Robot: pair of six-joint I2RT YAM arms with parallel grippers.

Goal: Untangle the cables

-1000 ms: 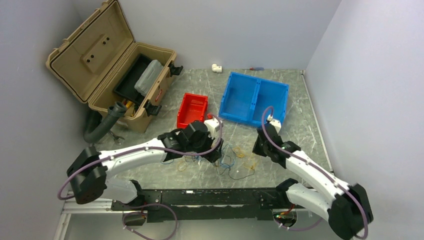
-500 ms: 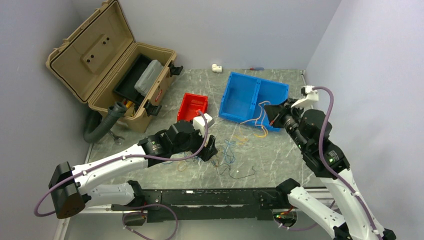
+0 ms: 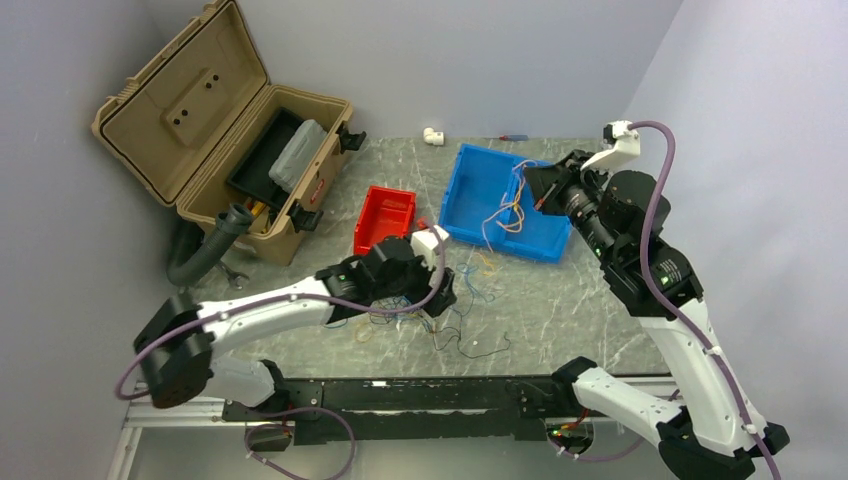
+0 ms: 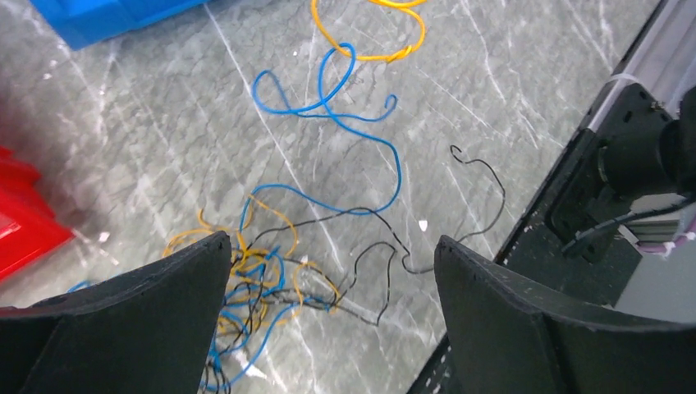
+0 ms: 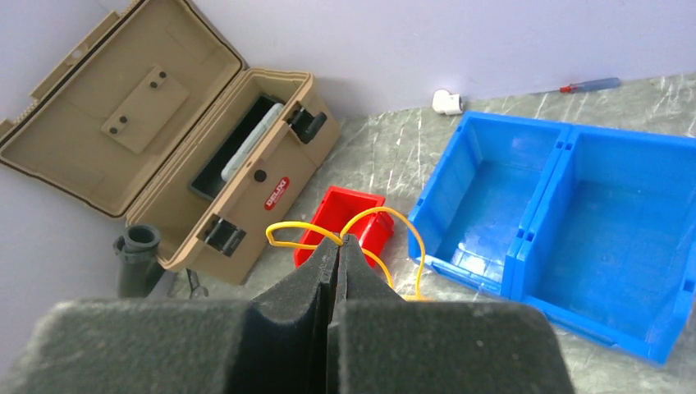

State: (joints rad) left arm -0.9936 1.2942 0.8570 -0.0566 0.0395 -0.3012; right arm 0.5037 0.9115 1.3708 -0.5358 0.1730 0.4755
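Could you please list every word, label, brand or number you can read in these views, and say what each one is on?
Red label on the front of the tan toolbox: white lettering, too small and blurred to read.
Nothing else in any view carries readable words, numbers or signs.

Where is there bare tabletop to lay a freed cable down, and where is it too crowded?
Bare: the near-right tabletop between the blue bin and the table's near edge, right of the black cable; also behind the red bin, beside the toolbox. Crowded: the tangle under the open left gripper.
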